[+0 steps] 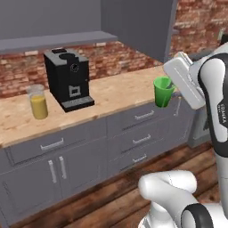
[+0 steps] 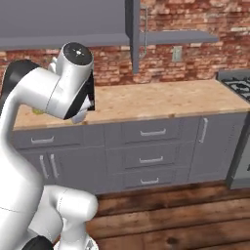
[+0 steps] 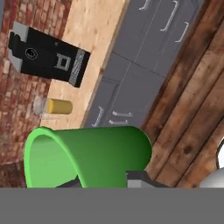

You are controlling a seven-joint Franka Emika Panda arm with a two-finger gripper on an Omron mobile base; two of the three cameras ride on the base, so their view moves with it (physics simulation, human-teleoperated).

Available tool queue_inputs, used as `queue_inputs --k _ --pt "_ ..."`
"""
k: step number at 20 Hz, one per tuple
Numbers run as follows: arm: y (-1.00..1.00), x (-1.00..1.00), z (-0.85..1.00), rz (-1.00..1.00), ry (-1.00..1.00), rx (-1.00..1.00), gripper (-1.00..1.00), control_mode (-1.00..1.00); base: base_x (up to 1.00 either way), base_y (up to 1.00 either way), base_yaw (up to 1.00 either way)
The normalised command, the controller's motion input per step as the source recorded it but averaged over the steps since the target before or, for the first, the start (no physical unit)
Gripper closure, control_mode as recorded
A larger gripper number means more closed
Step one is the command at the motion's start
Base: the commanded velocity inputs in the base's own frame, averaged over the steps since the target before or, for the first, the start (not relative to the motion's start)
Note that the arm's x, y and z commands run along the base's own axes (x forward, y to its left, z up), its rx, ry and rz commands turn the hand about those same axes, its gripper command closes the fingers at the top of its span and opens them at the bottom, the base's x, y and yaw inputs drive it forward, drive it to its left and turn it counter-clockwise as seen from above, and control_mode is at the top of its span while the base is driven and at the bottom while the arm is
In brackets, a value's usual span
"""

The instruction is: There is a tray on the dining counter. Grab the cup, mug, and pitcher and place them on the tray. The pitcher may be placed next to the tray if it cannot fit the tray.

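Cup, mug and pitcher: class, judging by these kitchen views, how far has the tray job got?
Done: nothing is on a tray yet. In hand: the green cup is held by the tool, lifted off the wooden counter past its front edge. Left: the pitcher with orange liquid stands on that counter beside the black coffee machine; the cup, the mug and the pitcher all have to reach the tray.

Both base views face the brick-backed counter [image 1: 111, 95]; hand view looks close along it.
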Motion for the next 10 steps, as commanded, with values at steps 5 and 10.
queue_inputs --k 5,10 --pt "0.00 0.00 0.00 0.00 0.00 0.00 1.00 1.00 -0.37 0.00 -0.72" --pt "0.00 0.00 0.00 0.00 0.00 0.00 1.00 1.00 -0.03 0.00 -0.80"
